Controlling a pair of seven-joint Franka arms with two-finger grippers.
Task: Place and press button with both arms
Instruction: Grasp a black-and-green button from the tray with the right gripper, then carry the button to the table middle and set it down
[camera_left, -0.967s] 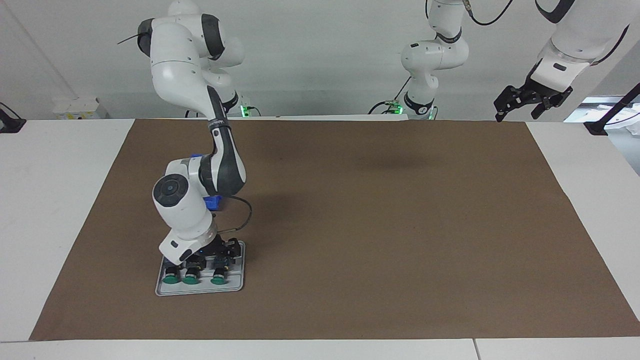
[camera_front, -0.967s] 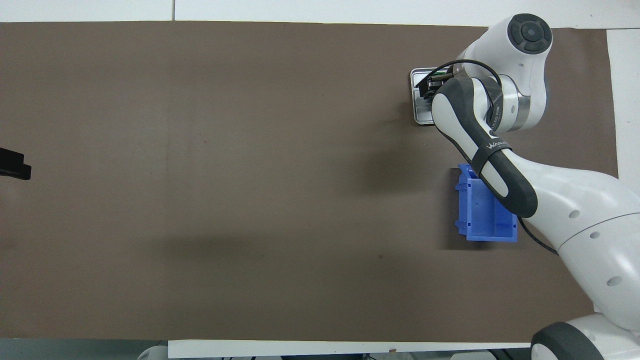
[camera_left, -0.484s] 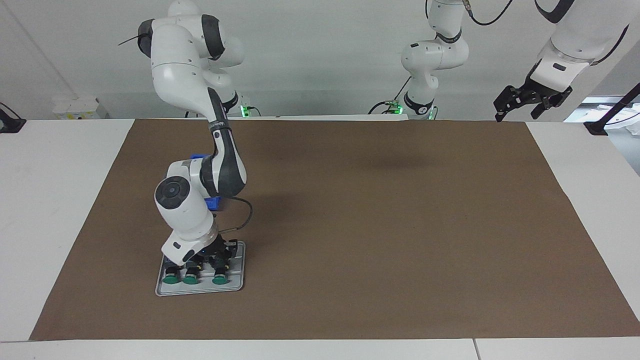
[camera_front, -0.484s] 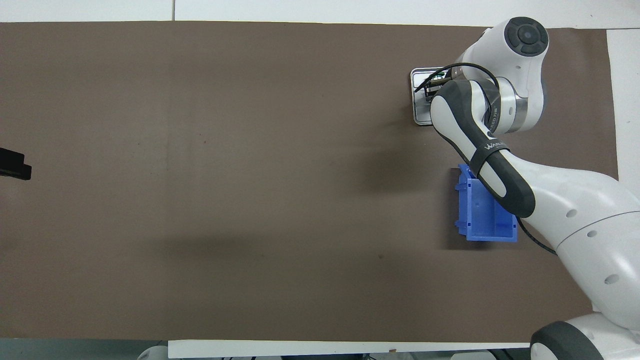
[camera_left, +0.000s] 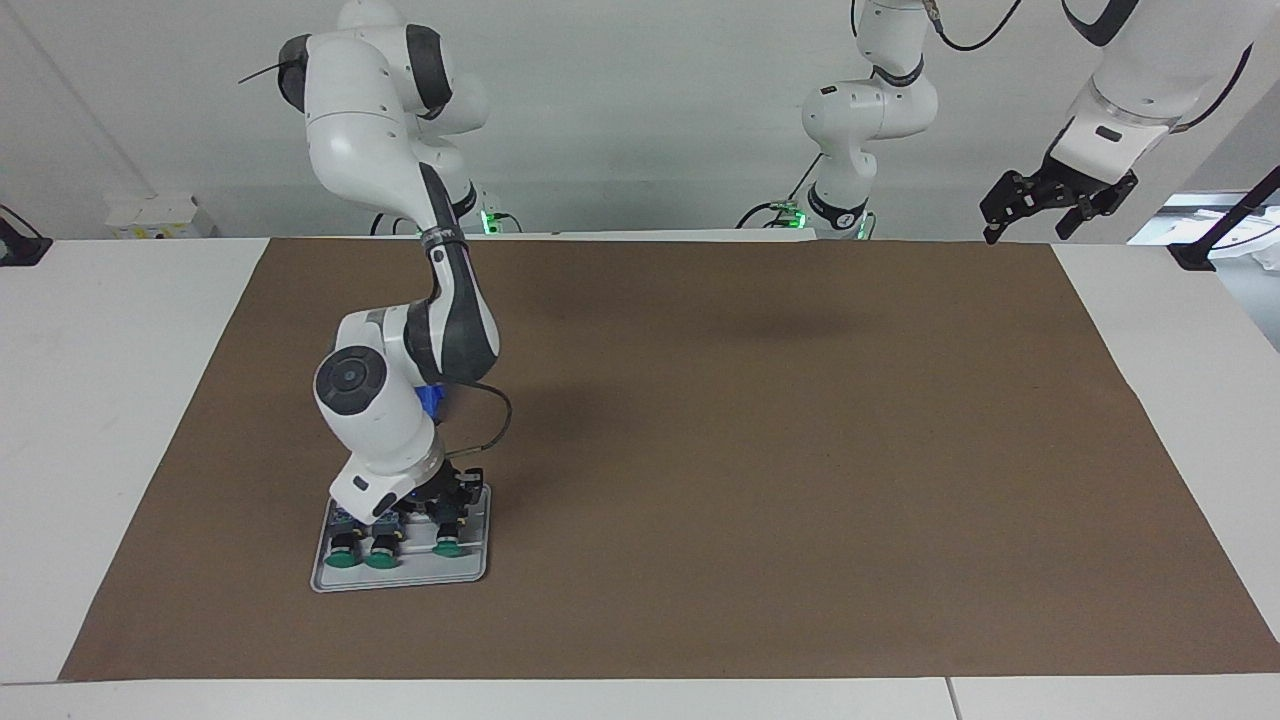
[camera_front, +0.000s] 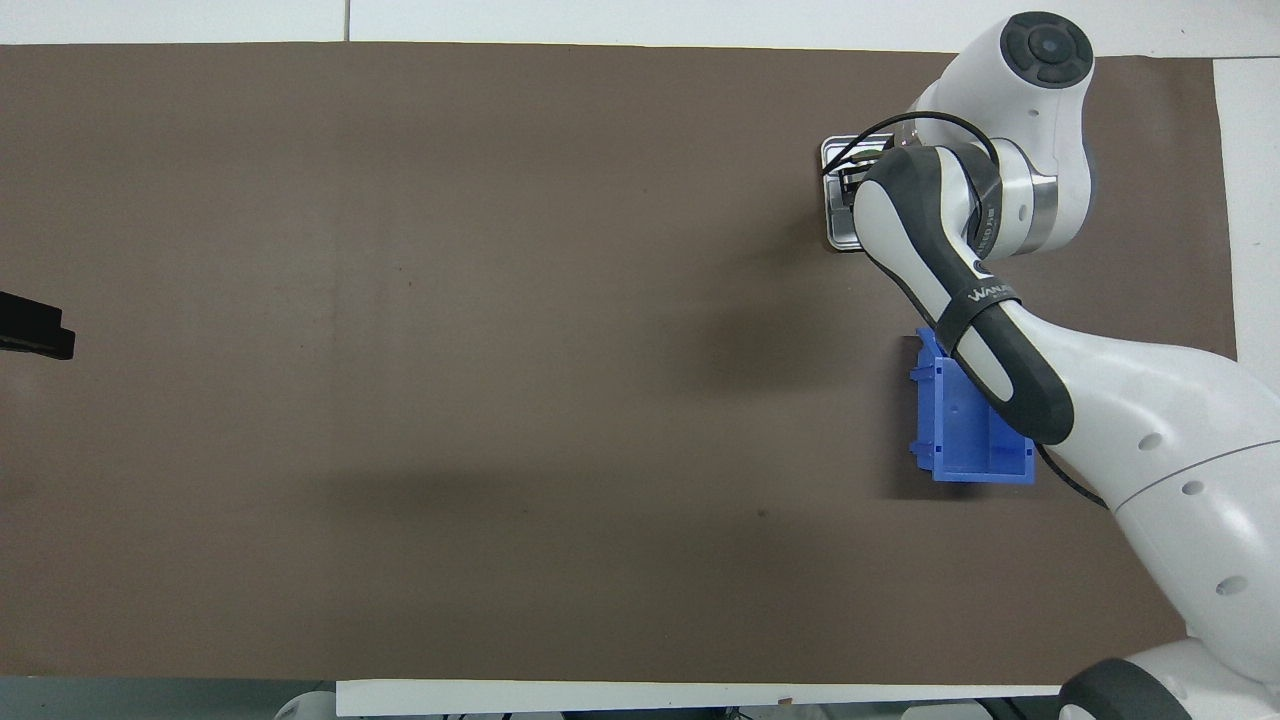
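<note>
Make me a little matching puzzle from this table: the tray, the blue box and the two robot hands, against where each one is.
Things:
1. grey tray
2. blue bin
3. left gripper
4. right gripper

Places or states:
A. raised in the air, open, empty
B. low over the tray
C. carries green-capped buttons
D. nearer to the robots than the tray

Pairs: 1-C, 2-D, 3-A, 4-B

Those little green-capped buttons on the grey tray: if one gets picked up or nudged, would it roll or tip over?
Probably not. Each button looks like a rigid, boxy part lying on its side, so a nudge could slide it. The tray seems to have a raised rim that may stop it. It looks small, so probably light.
</note>
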